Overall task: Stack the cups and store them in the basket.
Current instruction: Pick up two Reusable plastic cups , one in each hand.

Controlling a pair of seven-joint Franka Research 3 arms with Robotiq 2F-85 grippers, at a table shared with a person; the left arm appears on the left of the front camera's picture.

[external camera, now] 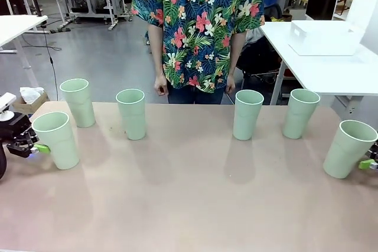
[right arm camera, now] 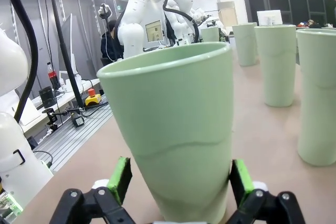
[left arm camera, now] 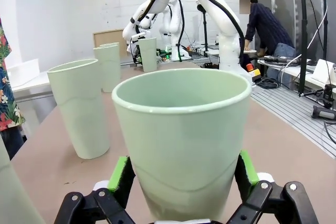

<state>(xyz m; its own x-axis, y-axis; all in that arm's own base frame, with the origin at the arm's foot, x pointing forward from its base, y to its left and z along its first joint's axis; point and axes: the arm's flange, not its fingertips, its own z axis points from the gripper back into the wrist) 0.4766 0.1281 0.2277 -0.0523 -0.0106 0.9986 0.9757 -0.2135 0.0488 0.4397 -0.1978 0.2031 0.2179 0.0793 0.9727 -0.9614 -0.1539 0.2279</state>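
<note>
On the table (external camera: 189, 205), left gripper (left arm camera: 182, 172) and right gripper (right arm camera: 181, 181) straddle cups (external camera: 131, 113)

The lower half of the table (external camera: 189, 205) lies bare from left edge to right. Across its upper part six cups (external camera: 300, 113) stand apart in an arc. The widest gap opens at centre, between the third cup (external camera: 131, 114) and fourth cup (external camera: 248, 114); a person (external camera: 198, 28) stands behind it. At left, the first cup (external camera: 56, 140) and second cup (external camera: 78, 102) leave only a narrow lane.
</note>
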